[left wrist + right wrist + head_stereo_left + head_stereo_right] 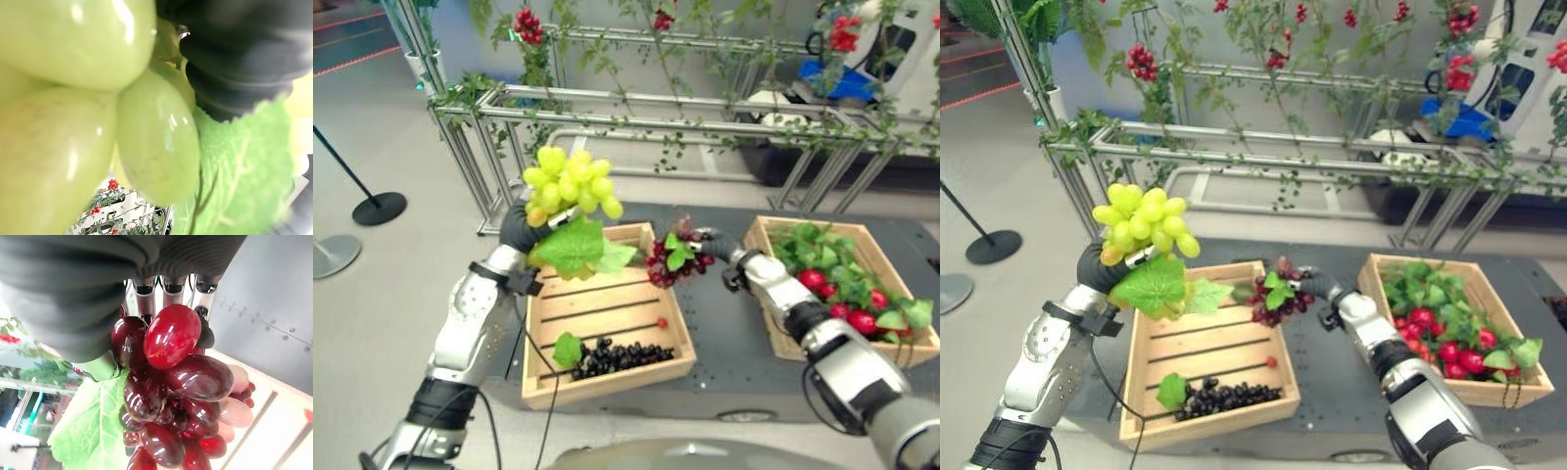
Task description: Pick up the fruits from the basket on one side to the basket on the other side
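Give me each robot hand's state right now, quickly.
Left robot hand: shut on the green grapes, raised.
Right robot hand: shut on the red grapes, by the left crate.

Yellow-green grapes (570,182) with green leaf; dark-red grapes (171,396); black grapes (622,356) in pale wood crate (607,384); red fruit (862,321) at three o'clock.

No readable text, labels, numbers or signs in any view: nothing legible on the crates, fruit, frame or floor.
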`<state>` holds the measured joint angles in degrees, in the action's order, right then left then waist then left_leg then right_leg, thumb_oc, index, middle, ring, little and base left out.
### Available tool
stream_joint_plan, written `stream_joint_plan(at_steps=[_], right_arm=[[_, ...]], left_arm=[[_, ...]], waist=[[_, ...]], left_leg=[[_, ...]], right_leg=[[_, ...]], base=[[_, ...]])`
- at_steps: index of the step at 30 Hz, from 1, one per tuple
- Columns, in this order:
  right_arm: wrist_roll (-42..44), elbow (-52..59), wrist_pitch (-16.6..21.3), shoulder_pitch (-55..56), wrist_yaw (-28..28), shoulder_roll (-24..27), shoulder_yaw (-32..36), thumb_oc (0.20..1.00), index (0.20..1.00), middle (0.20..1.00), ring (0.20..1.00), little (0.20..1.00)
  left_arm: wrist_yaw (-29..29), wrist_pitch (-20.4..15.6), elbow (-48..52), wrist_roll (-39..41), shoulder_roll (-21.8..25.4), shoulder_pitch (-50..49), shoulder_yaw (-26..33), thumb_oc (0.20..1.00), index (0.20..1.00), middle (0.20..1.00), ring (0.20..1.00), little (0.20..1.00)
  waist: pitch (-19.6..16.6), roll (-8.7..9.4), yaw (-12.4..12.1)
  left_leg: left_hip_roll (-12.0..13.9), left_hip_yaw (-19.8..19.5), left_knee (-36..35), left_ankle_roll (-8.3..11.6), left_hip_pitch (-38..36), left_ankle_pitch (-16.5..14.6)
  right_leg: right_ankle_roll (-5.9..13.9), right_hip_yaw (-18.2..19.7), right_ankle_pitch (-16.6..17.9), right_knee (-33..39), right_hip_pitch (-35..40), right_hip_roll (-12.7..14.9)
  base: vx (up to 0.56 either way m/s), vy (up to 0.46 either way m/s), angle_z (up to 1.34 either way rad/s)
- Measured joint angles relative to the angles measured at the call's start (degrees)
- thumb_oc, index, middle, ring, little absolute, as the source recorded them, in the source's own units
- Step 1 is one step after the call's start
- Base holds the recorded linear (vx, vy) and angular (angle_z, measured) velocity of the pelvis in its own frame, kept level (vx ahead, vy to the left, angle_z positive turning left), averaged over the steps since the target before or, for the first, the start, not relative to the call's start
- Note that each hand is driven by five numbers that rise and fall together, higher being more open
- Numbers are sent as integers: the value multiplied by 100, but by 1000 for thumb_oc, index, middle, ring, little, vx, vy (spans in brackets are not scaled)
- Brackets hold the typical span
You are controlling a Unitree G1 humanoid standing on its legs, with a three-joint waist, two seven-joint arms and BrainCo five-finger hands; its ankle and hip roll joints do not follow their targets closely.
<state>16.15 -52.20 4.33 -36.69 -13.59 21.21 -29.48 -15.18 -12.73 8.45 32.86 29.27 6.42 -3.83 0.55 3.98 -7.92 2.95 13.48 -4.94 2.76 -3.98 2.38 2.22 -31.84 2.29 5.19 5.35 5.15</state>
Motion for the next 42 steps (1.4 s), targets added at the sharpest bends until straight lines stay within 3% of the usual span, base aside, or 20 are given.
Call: stream_joint_plan(at_steps=[5,6,7,23,27,31,39,42], right_arm=[[-36,12,-1,-2,26,-29,-50,200,200,200,200,200],[-36,17,-1,-2,25,-30,-50,448,448,448,448,448],[-34,18,-1,-7,25,-32,-50,1000,1000,1000,1000,1000],[-25,189,37,-148,24,-83,-45,1000,1000,1000,1000,1000],[51,725,36,-147,-101,-34,-49,1000,1000,1000,1000,1000],[780,1794,37,-138,-457,253,-6,1000,1000,1000,1000,1000],[1735,2913,-14,-105,-985,1055,221,1000,1000,1000,1000,1000],[1893,3268,-45,-105,-1099,1091,221,1000,1000,1000,1000,1000]], left_arm=[[67,0,0,-2,-6,46,-1,200,200,200,200,200],[76,0,0,-3,-7,55,-1,200,200,200,200,200],[110,0,0,-4,-9,61,0,200,200,200,200,200],[182,0,0,-8,-17,62,0,200,200,200,200,200],[181,0,0,-11,-11,64,1,200,200,200,200,200],[173,1,0,-58,14,68,10,200,200,200,200,200],[86,4,-1,-119,21,72,5,200,200,200,200,200],[11,10,-1,-198,21,72,4,200,200,200,200,200]], waist=[[38,47,-81],[43,54,-89],[52,70,-91],[56,165,-88],[53,169,-70],[39,189,62],[19,211,107],[14,210,174]], left_leg=[[-4,-10,0,0,4,0],[-4,-11,0,0,4,0],[-5,-13,0,0,0,0],[-6,-15,0,0,-35,0],[-4,-11,0,0,-44,0],[-6,-11,0,0,-50,0],[-5,-9,0,0,-143,0],[-3,-7,0,0,-143,0]], right_leg=[[8,-8,-11,0,2,0],[7,-9,-12,0,3,-1],[7,-10,-12,0,7,0],[5,-5,-8,0,37,0],[4,0,-8,0,41,-2],[4,-2,-7,-1,51,0],[5,0,-10,0,144,-1],[1,1,-6,-1,145,-3]], base=[[9,-2,1],[0,0,0],[0,0,0],[0,0,0],[0,0,0],[0,0,0],[0,0,0],[0,0,0]])
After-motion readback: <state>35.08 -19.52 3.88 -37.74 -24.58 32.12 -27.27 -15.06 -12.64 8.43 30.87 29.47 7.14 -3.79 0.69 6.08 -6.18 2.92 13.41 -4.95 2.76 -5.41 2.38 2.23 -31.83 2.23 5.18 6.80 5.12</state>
